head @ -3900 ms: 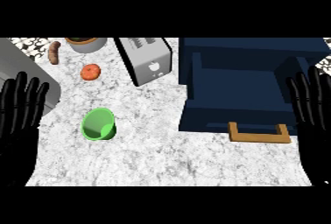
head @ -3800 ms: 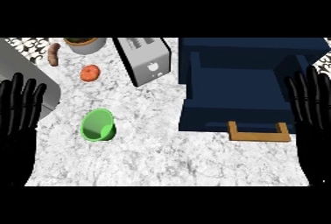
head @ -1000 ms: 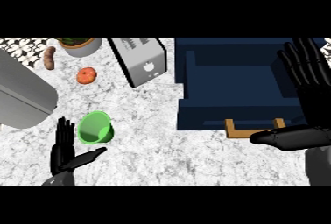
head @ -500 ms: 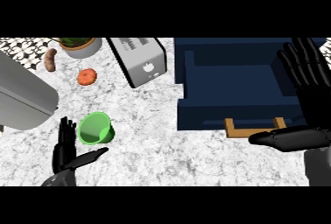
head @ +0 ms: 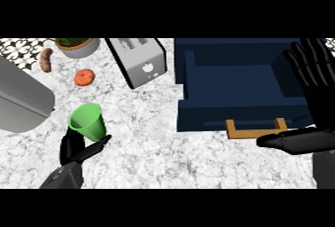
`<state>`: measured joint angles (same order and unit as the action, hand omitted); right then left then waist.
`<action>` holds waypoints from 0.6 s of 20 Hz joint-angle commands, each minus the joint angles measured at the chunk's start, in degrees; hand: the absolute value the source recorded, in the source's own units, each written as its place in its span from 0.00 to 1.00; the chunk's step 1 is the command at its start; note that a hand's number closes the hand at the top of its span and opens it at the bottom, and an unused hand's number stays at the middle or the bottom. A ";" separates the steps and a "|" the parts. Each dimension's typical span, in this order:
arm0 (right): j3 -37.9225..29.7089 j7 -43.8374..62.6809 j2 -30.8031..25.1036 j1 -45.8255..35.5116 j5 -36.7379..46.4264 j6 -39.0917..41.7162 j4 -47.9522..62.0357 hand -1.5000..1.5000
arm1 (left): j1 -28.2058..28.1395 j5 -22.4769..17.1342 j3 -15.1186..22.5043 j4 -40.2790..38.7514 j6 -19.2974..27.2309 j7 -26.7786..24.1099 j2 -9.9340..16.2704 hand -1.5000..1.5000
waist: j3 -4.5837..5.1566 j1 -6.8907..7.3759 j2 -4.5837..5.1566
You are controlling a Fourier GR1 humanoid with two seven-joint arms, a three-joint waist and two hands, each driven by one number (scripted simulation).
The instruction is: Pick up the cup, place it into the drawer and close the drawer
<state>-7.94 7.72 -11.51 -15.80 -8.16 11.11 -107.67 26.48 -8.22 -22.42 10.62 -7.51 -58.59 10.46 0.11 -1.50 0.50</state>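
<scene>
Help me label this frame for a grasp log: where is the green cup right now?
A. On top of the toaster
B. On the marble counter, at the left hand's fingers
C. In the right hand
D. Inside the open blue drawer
B: the green cup is over the marble counter, at the fingers of the left hand, far from the open blue drawer.

Green cup (head: 88, 122); open navy drawer (head: 242, 84).
</scene>
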 commanded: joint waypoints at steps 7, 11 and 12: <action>1.23 1.15 0.48 -1.13 1.95 -1.25 0.44 0.00 | 1.66 1.66 -0.95 4.03 16.38 -10.70 -0.30 1.00 | 0.09 0.17 0.14; -0.01 -3.03 -0.18 0.96 1.11 1.15 3.03 0.00 | 1.68 4.24 0.81 3.29 16.70 -13.53 -2.23 1.00 | 0.06 -0.09 0.20; 0.61 2.08 0.44 -2.29 1.09 -1.70 -0.22 0.00 | 1.16 4.06 0.57 3.08 16.14 -14.66 -3.22 1.00 | 0.10 0.04 0.04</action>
<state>-8.11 7.99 -11.89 -16.88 -7.73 11.06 -106.49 27.24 -5.30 -22.25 13.96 4.24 -65.20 8.80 0.18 -1.47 0.64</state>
